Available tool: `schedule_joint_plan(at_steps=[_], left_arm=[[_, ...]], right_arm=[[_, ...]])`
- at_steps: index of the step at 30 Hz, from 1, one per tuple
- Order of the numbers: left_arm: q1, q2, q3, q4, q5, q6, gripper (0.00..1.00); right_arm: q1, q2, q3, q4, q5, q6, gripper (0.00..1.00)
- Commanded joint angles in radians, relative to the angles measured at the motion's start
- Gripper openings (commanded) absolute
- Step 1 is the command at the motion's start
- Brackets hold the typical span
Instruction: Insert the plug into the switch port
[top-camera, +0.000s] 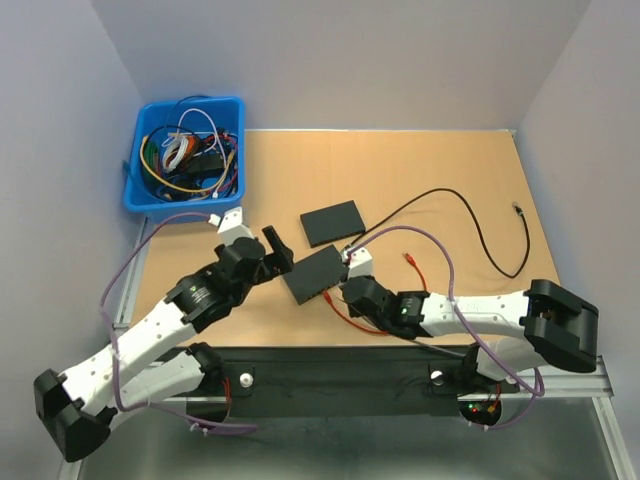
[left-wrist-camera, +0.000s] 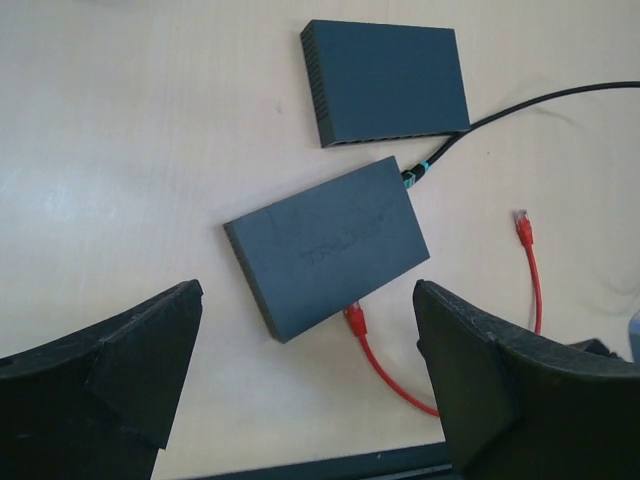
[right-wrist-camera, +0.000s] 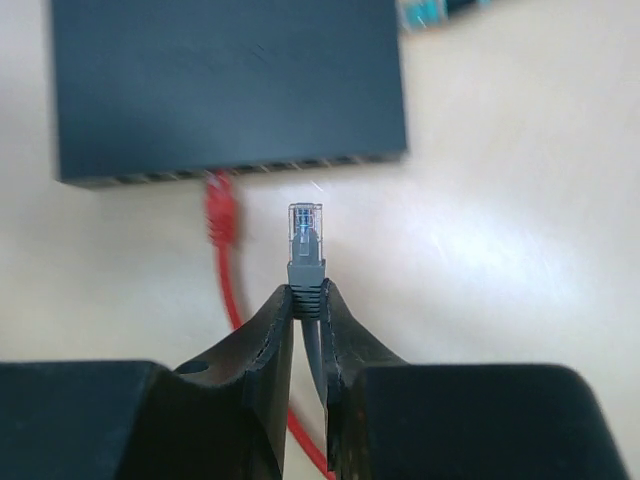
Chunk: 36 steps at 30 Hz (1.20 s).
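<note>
A dark grey switch lies mid-table; it also shows in the left wrist view and the right wrist view, its port row facing my right gripper. A red cable's plug sits in one port. My right gripper is shut on a grey cable's boot, with its clear plug pointing at the port row, a short gap away. My left gripper is open and empty, just left of the switch in the top view.
A second dark box lies behind the switch. A black cable runs from the switch to the right. The red cable's free end lies right of the switch. A blue bin of cables stands at back left.
</note>
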Motion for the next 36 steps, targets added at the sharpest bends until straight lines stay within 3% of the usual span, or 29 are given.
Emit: schedule_joint_plan(at_steps=[1,5,11,19,30,36], left_arm=[[0.012,0.142,0.030,0.256,0.021,0.134,0.99],[0.079,0.286,0.090,0.354,0.068,0.246,0.99],[0.227,0.495,0.094,0.558,0.262,0.330,0.99],[0.254,0.752,0.095,0.663,0.476,0.341,0.99],[0.225,0.723,-0.105,0.753,0.581,0.251,0.98],[0.189,0.609,-0.214,0.732,0.575,0.143,0.98]], right_arm=[[0.002,-0.064,-0.044,-0.079,0.084,0.093,0.01],[0.001,-0.046,-0.058,-0.082,0.066,0.093,0.00],[-0.004,0.005,-0.053,-0.081,0.051,0.093,0.00],[-0.068,0.039,-0.038,-0.027,-0.093,0.027,0.00],[-0.119,0.048,-0.022,0.010,-0.201,-0.026,0.01],[-0.125,0.081,0.004,0.013,-0.213,-0.040,0.01]])
